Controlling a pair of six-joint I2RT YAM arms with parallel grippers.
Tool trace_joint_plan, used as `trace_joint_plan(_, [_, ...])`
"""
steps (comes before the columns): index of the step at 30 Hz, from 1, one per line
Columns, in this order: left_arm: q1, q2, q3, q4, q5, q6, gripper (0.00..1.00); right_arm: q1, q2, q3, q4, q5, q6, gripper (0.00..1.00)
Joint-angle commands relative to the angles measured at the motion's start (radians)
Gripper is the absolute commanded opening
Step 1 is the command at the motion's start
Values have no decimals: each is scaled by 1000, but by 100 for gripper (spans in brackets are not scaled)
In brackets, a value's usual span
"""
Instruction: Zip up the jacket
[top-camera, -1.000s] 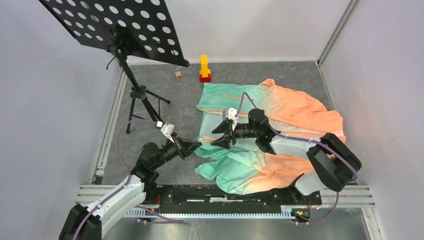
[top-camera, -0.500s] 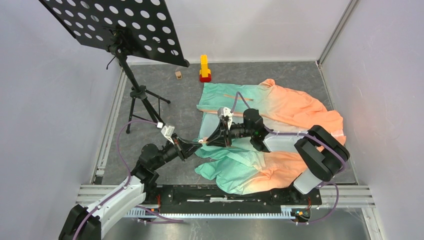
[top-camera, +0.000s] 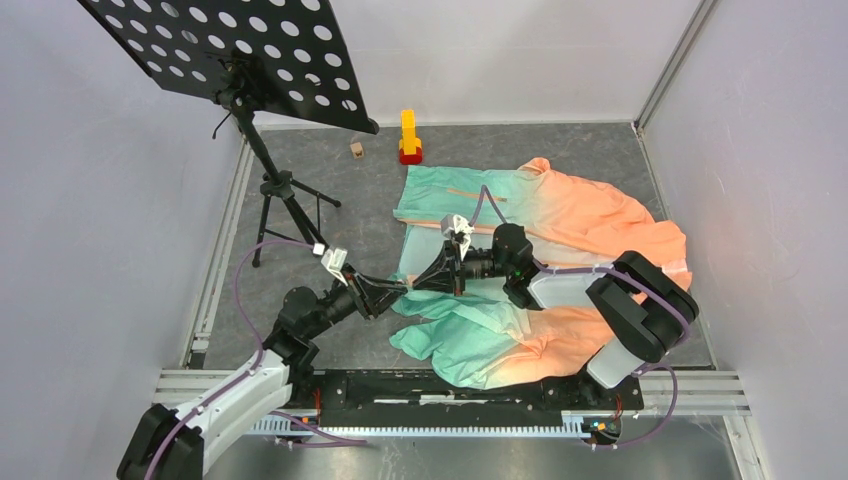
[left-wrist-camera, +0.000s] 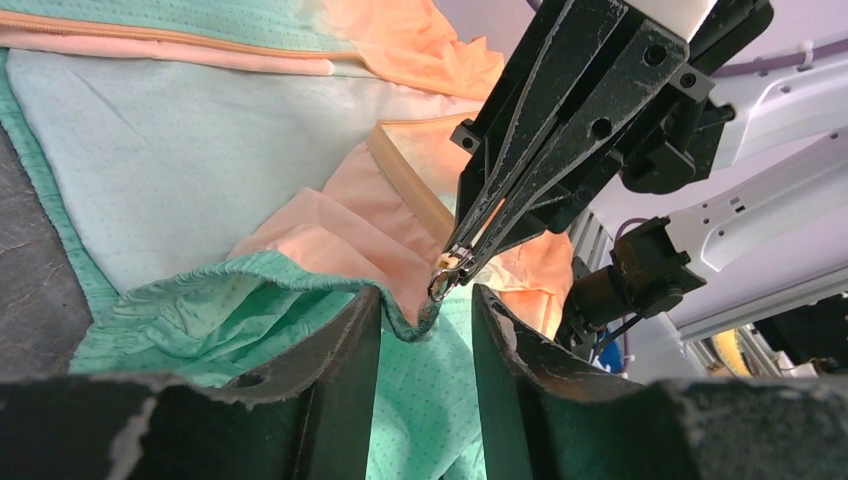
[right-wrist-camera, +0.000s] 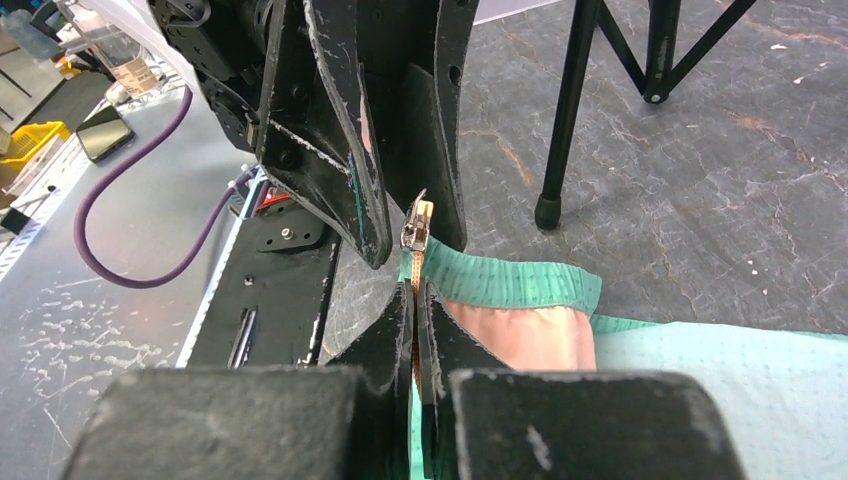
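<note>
The jacket (top-camera: 570, 215), mint green fading to peach, lies spread on the grey table at the centre right. Its green hem corner (left-wrist-camera: 300, 275) with the small metal zipper slider (left-wrist-camera: 441, 280) is lifted between the two arms. My right gripper (right-wrist-camera: 415, 300) is shut on the orange zipper tape just under the slider (right-wrist-camera: 413, 232). From above it points left (top-camera: 425, 283). My left gripper (left-wrist-camera: 425, 320) is open, its fingers (left-wrist-camera: 345, 370) on either side of the hanging hem corner, and meets the right one tip to tip (top-camera: 395, 290).
A black music stand (top-camera: 285, 190) with a perforated plate stands at the back left; one tripod foot (right-wrist-camera: 547, 210) is near the hem. A yellow and red block tower (top-camera: 409, 135) and a small wooden cube (top-camera: 356, 149) sit at the back.
My right gripper has moved left to the hem corner and shut on the zipper. My left gripper, shut before, has opened its jaws around the hem.
</note>
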Motion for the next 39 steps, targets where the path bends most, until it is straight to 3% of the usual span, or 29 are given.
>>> trace_joint_plan(1, [-4, 21, -4, 119, -19, -64, 45, 5, -20, -11, 86, 30, 26, 0])
trace_joint_plan(13, [-4, 63, -9, 137, -6, -56, 48, 4, -6, -12, 117, 67, 63, 0])
trace_joint_plan(19, [-4, 70, -3, 122, -27, -45, 20, 6, 5, -13, 130, 65, 71, 0])
trace_joint_plan(21, [-4, 62, 1, 102, -42, -36, 6, 6, -6, -9, 62, 90, 28, 1])
trace_joint_plan(23, [-4, 52, 6, 65, -61, -29, 2, 8, -17, 7, -23, 113, -28, 0])
trace_joint_plan(25, [-4, 40, 20, -6, -104, -29, 2, 6, -35, 27, -145, 188, -78, 22])
trace_joint_plan(27, [-4, 30, 73, -202, -179, -29, 2, 7, -55, 57, -276, 367, -121, 43])
trace_joint_plan(29, [-4, 31, 112, -363, -204, -19, 2, 7, -57, 97, -382, 509, -151, 54])
trace_joint_plan(39, [-4, 20, 64, -387, -184, -65, 2, 6, 255, 507, -660, 756, -357, 58])
